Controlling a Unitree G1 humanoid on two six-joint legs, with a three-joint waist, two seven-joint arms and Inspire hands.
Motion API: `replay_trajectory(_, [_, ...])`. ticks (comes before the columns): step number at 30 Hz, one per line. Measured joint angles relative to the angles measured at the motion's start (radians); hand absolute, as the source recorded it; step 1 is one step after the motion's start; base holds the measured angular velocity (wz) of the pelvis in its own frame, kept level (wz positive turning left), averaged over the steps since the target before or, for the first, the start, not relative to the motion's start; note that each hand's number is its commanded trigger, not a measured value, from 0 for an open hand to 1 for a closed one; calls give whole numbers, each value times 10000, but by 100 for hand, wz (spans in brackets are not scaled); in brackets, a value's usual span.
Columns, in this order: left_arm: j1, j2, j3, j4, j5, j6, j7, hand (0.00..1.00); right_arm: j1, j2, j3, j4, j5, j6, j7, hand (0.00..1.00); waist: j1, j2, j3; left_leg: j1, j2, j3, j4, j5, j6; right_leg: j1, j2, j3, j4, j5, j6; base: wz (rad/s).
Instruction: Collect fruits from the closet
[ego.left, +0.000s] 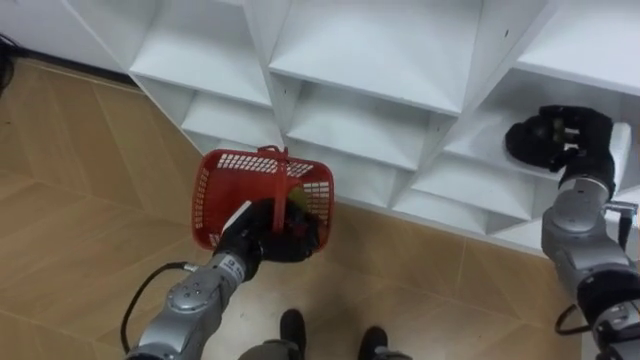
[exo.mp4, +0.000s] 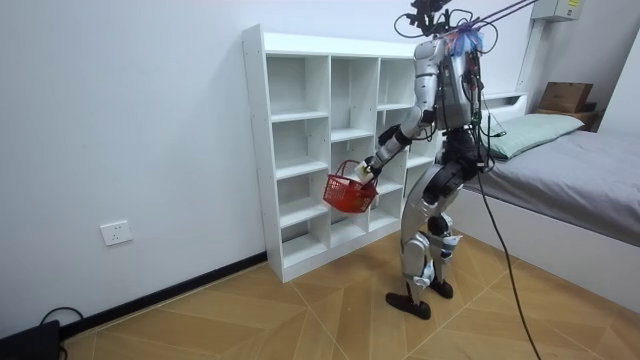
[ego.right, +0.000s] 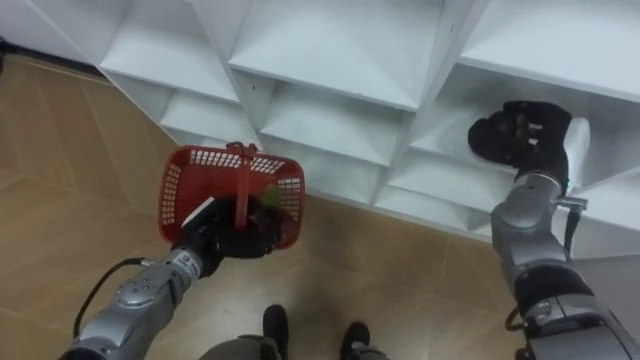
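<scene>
1. My left hand is clenched round the handle of a red basket, gripping at the handle's near end.
2. The basket hangs over the wooden floor, just in front of the closet and apart from it, on my left side.
3. Its long axis runs left to right across my view, roughly along the closet's front. The handle crosses it the short way, pointing from my hand towards the shelves.
4. Its open mouth faces up at me. In the room view it tips a little.
5. A yellowish-green patch shows inside the basket, too hidden to identify.
6. My right hand is inside a closet compartment on my right, above its shelf. I cannot tell whether it grasps anything.
</scene>
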Motion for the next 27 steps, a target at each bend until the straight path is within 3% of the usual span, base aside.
replay_trajectory(6, [122, 18, 191, -196, -14, -313, -33, 100, 760, 238, 6, -1196, -430, -334, 170, 100, -174, -46, -28, 679, 3, -77, -238, 10, -17, 878, 67, -201, -519, 25, 41, 9])
replay_trajectory(8, [159, -5, 212, -198, -4, -392, -33, 100, 1040, 489, 20, -1505, -595, -479, 195, 100, -278, -57, -74, 863, 23, -117, -361, 37, -34, 1203, 122, -348, -852, 134, 47, 11])
replay_trajectory(10, [266, -110, 212, -200, 62, -396, -36, 100, 1351, 787, 20, -1611, -803, -556, 320, 100, -312, -133, -211, 1067, 40, -116, -502, 37, -34, 1488, 209, -319, -1121, 264, 90, 0])
replay_trajectory(12, [409, -176, 278, -208, 201, -437, -41, 100, 1521, 948, -25, -1673, -991, -574, 262, 100, -305, -155, -248, 1173, 43, -100, -551, 37, -33, 1625, 252, -246, -1274, 331, 119, -5])
replay_trajectory(17, [480, -101, 334, -210, 184, -440, -26, 100, 1947, 1044, -27, -2340, -1268, -665, 107, 100, -366, -122, -268, 1178, 72, -92, -561, 36, -33, 1647, 294, -215, -1394, 419, 115, -5])
replay_trajectory(23, [536, -152, 323, -207, 195, -543, 41, 100, 2547, 1152, 177, -3184, -1521, -931, -137, 100, -520, 45, -361, 1183, 107, -75, -539, 34, -36, 1646, 311, -228, -1364, 442, 81, 0])
replay_trajectory(27, [552, -294, 323, -208, 191, -624, 44, 100, 3065, 1398, 323, -3471, -1702, -1307, -51, 100, -529, 127, -361, 1237, 161, 25, -535, 32, -39, 1650, 351, -166, -1340, 474, 44, -7])
